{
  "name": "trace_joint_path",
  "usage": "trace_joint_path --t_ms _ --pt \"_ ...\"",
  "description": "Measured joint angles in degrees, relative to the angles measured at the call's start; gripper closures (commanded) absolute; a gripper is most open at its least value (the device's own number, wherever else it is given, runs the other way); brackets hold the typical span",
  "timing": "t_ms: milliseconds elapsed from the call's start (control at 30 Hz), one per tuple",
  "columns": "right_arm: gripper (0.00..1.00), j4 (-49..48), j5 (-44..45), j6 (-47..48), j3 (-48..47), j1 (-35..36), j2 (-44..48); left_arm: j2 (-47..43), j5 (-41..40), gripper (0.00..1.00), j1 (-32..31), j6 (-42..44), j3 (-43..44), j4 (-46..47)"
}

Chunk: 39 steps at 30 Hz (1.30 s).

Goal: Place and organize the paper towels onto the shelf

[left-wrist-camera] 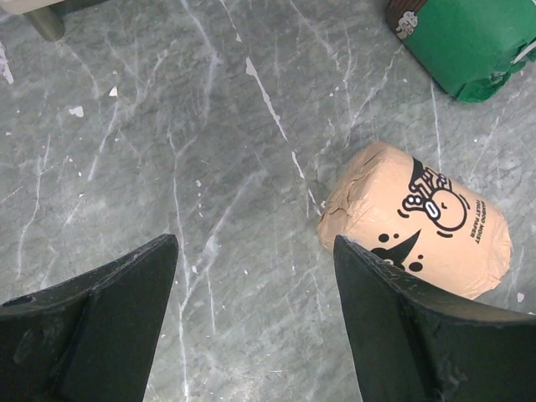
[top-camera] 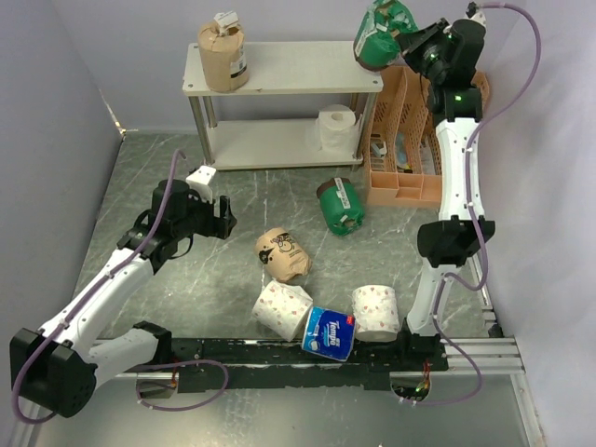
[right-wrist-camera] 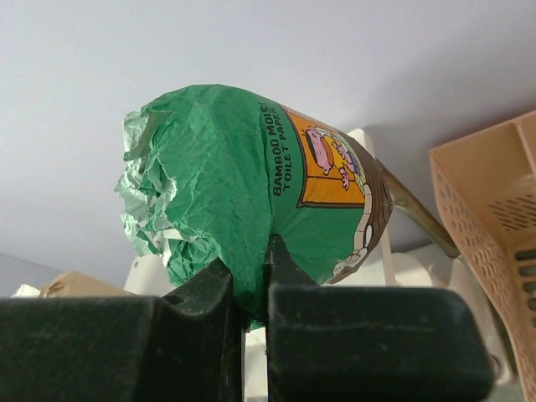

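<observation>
Where claw (right-wrist-camera: 249,280) grips roll (right-wrist-camera: 239,180), organizer (right-wrist-camera: 494,218) neighbours.

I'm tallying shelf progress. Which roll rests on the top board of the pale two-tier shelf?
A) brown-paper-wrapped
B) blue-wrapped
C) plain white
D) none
A: a brown-paper-wrapped roll stands at the left end of the pale two-tier shelf top board. The white roll sits on the lower board, and the blue-wrapped roll lies on the grey marbled table.

A grey marbled surface (top-camera: 214,289) with white veins fills the scene; plain pale walls (top-camera: 56,74) enclose it at nine, twelve and three o'clock.
</observation>
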State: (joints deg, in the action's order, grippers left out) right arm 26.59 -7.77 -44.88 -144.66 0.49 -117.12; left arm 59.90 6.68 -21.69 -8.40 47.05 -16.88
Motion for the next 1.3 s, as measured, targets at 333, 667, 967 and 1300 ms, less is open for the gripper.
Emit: trace_joint_path --t_ms 333,667,967,1300 --pt "1.00 -5.3 -3.2 -4.9 -0.8 0.0 -5.2 2.1 0.4 0.15 2.2 0.0 0.0 0.1" --pt "0.72 -7.1 -4.8 -5.6 -0.1 0.9 -5.6 2.4 1.5 0.15 3.2 0.0 0.0 0.4" --pt "0.00 -10.7 -6.3 -6.6 0.9 2.3 -5.4 2.4 1.6 0.16 3.2 0.0 0.0 0.4" --pt "0.00 -10.1 0.4 0.7 13.3 5.9 9.3 2.4 3.0 0.14 3.3 0.0 0.0 0.5"
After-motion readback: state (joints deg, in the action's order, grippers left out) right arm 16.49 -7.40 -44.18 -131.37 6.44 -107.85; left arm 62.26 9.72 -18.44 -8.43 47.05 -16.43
